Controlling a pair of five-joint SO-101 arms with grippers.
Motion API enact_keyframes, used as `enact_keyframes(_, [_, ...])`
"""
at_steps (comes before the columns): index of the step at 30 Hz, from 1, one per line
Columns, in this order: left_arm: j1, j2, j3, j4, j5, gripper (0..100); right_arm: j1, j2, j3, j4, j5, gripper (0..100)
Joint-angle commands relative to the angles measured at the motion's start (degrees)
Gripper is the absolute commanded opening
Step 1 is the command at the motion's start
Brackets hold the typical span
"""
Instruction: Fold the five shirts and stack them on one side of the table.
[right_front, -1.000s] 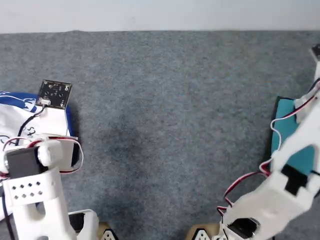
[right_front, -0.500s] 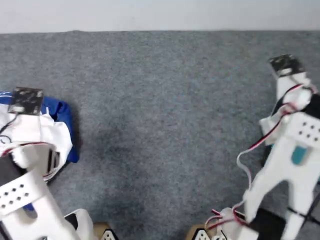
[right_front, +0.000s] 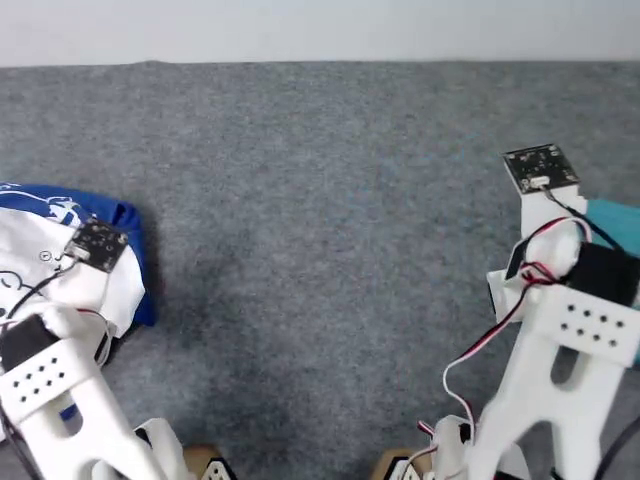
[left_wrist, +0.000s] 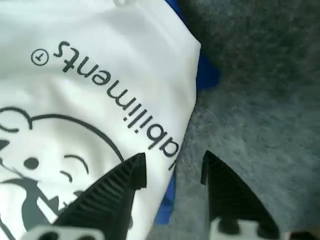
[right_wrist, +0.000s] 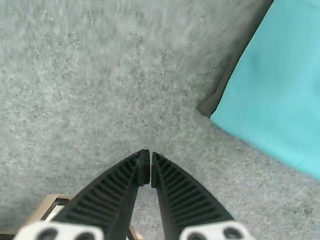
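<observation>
White shirt beneath the parted left pincer; right pincer closed, empty, beside teal shirt.

The table cover under the right gripper is grey, carpet-like cloth, rough and matt. Beside that claw, the teal shirt is smooth, matt fabric. Both claws are matt black plastic with ridged inner faces. Under the left gripper, the white shirt is smooth cloth with flat black print, and the blue shirt beneath it looks matt. Behind the right claw sits a pale wooden base.
</observation>
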Motion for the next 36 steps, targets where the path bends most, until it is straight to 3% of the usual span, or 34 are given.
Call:
enact_keyframes(1, [-0.2, 1.1, 2.6, -6.3, -2.0, 19, -0.4, -3.1, -0.4, 2.2, -0.6, 1.0])
enact_keyframes(14, [-0.4, 27.9, -8.7, -11.1, -1.8, 18, -0.4, -6.6, -0.4, 2.3, -2.9, 1.0])
enact_keyframes(19, [-0.4, 32.5, -10.4, -14.8, 0.0, 8, -0.4, -7.0, -0.4, 2.3, -5.5, 1.0])
enact_keyframes(21, [-0.2, 32.5, -10.9, -14.8, 0.0, 1, -0.4, -7.1, -0.4, 2.3, -5.5, 1.0])
enact_keyframes(29, [0.4, 23.8, -20.4, -6.0, 0.9, 0, -0.6, -7.5, -0.4, 2.3, -5.5, 1.0])
enact_keyframes(36, [5.6, 12.7, -26.9, -4.0, 16.4, 0, -0.6, -7.5, -0.4, 2.3, -5.5, 1.0])
